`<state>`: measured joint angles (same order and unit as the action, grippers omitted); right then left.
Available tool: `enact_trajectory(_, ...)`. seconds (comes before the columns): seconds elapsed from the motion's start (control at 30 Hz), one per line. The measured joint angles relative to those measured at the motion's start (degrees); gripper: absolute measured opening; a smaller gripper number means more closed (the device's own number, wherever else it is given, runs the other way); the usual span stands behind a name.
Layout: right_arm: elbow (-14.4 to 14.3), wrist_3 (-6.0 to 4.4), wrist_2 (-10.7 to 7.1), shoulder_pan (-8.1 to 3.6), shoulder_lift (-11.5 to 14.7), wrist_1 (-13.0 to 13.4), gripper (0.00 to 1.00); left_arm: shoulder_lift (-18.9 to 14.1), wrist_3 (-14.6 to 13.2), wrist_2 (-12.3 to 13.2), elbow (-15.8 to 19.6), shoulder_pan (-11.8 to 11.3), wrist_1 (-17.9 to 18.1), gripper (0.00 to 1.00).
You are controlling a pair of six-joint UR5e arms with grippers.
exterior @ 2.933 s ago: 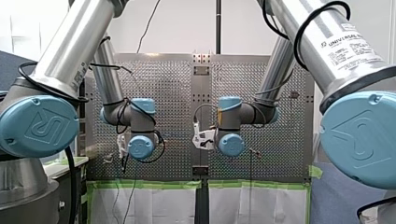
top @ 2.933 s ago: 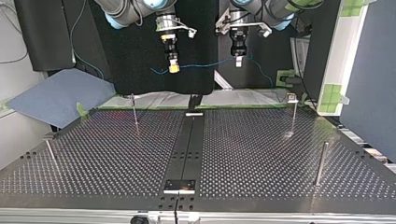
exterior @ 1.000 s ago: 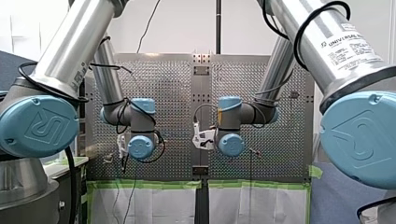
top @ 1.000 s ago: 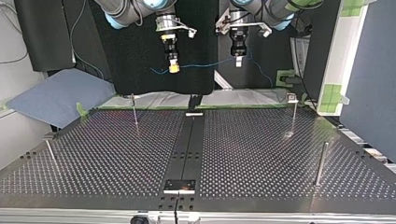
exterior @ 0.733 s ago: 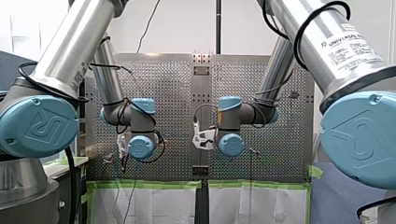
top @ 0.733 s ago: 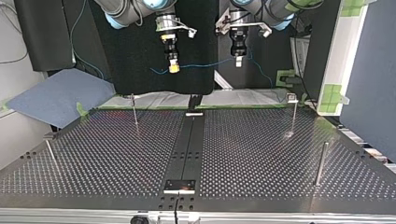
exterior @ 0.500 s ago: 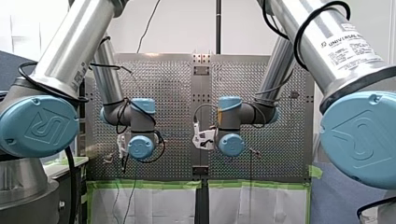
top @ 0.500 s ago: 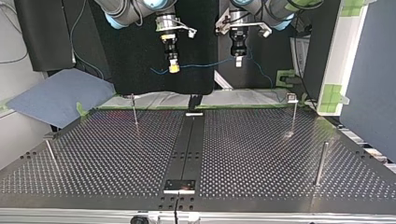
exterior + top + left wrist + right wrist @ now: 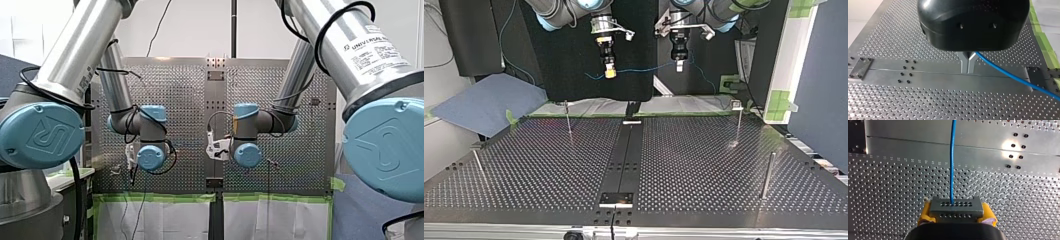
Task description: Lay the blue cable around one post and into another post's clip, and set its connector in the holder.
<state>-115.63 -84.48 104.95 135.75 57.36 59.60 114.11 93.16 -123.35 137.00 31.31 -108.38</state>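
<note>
Above the table (image 9: pixel 549 165), my right gripper (image 9: pixel 610 73) (yellow pads (image 9: pixel 924 216)) clamps the connector (image 9: pixel 955 208); my left gripper (image 9: pixel 968 65) pinches the blue cable (image 9: pixel 1008 72).

Robotics lab: perforated metal table (image 9: pixel 704 150) edged with green tape (image 9: pixel 160 198).

1. My left arm (image 9: pixel 118 85), silver tube with blue joints: wrist aimed down; black metal-fingered left gripper (image 9: pixel 968 65) pinched onto thin blue cable (image 9: pixel 1008 73).
2. My right arm (image 9: pixel 296 75), same build: wrist down; yellow-padded right gripper (image 9: pixel 956 216) clamped on grey perforated connector (image 9: pixel 955 206).
3. Grippers side by side, apart.
</note>
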Motion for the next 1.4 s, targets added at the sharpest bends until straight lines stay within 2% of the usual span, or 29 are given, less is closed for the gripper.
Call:
enact_trajectory(0.77,0.1,-0.04,0.0,0.02,0.0,0.0,0.0,-0.1,-0.1,0.0,0.0,0.1,0.0,0.0)
enact_trajectory(1.07,0.3,-0.09,0.0,0.76,-0.8,-2.6,0.0,-0.1,-0.1,0.0,0.0,0.1,0.0,0.0)
enact_trajectory(1.4,0.3,-0.09,0.0,0.79,-0.8,-3.1,0.0,-0.1,-0.1,0.0,0.0,0.1,0.0,0.0)
